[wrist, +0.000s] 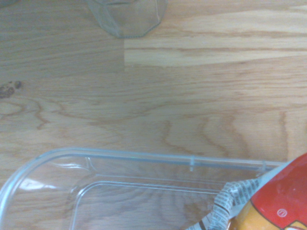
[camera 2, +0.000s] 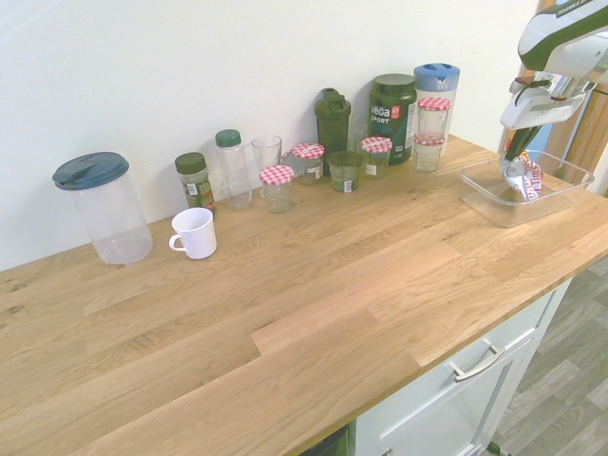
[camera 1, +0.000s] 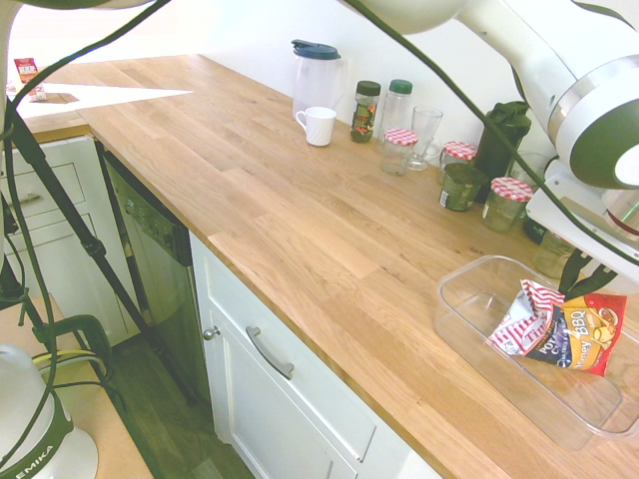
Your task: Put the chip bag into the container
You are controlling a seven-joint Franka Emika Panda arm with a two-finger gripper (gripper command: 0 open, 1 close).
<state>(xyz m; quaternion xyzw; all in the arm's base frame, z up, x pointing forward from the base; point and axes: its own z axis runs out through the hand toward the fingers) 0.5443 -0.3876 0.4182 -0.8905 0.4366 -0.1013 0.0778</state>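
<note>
First exterior view: closed gripper (camera 1: pixel 576 289) grips chip bag (camera 1: pixel 561 329) over clear tub (camera 1: pixel 479 299).

White mug (camera 2: pixel 194 233) beside the blue-lidded pitcher (camera 2: pixel 110 207); green tumbler (camera 2: pixel 332 131), possibly a shaker.

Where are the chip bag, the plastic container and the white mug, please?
Chip bag (camera 1: pixel 551 336): first exterior view, its dark middle.
Plastic container (camera 2: pixel 505 215): second exterior view, near wall.
White mug (camera 2: pixel 196 234): second exterior view, its body.
</note>
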